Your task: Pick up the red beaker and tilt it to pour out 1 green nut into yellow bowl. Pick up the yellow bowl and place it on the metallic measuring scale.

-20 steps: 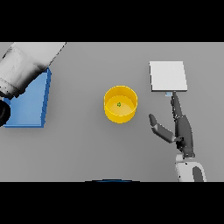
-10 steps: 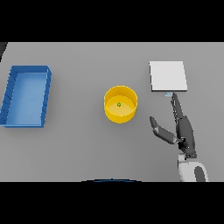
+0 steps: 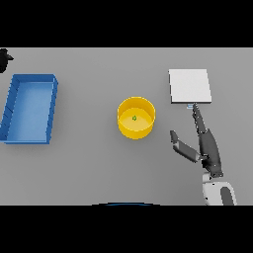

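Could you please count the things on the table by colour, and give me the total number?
Blue: 1, the tray
Yellow: 1, the bowl
Green: 1, the nut inside the bowl
White or metallic: 1, the scale
Total: 4 things. No red beaker is visible. The right robot hand lies open beside the bowl.

The grey table [image 3: 89,173] carries a blue tray [image 3: 29,108] at the left, a yellow bowl [image 3: 136,117] in the middle, and a flat metallic scale [image 3: 190,85] to the right, slightly farther off.
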Controlling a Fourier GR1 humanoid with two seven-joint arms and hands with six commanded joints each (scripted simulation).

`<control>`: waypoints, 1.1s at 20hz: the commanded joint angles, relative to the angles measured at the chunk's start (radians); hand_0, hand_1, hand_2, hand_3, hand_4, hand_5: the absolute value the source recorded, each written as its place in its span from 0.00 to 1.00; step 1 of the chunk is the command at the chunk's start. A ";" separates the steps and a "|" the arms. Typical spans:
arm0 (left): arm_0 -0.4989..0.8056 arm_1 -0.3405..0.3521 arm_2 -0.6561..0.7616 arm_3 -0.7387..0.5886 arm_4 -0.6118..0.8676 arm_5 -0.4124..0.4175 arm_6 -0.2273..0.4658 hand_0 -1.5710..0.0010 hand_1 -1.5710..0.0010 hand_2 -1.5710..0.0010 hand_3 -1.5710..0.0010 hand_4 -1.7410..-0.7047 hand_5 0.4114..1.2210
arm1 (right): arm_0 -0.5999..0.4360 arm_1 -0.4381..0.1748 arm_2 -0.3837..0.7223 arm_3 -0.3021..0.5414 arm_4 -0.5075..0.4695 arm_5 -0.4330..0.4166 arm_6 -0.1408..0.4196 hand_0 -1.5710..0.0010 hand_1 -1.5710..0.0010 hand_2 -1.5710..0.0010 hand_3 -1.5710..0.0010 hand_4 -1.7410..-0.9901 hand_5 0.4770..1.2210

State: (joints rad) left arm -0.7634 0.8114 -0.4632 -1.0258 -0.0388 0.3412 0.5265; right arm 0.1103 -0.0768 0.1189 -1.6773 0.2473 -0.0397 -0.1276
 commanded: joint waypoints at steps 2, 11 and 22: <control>0.084 0.007 -0.014 -0.072 0.019 0.054 0.027 0.00 0.00 0.00 0.08 0.00 1.00 | 0.001 0.008 0.007 -0.002 0.011 -0.009 -0.004 1.00 1.00 1.00 1.00 0.70 0.25; 0.204 0.010 -0.052 -0.152 0.055 0.135 0.082 0.00 0.00 0.00 0.02 0.00 0.78 | 0.011 0.003 0.007 -0.001 0.013 -0.009 -0.023 1.00 1.00 1.00 1.00 0.72 0.25; 0.257 0.090 -0.099 -0.251 0.193 -0.118 0.084 0.76 0.80 0.80 0.81 0.86 0.35 | 0.032 0.007 0.015 -0.017 0.013 -0.007 -0.016 1.00 1.00 1.00 1.00 0.74 0.26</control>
State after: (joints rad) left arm -0.5068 0.9018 -0.5626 -1.2773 0.1541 0.2230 0.6066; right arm 0.1426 -0.0693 0.1335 -1.6943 0.2598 -0.0462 -0.1437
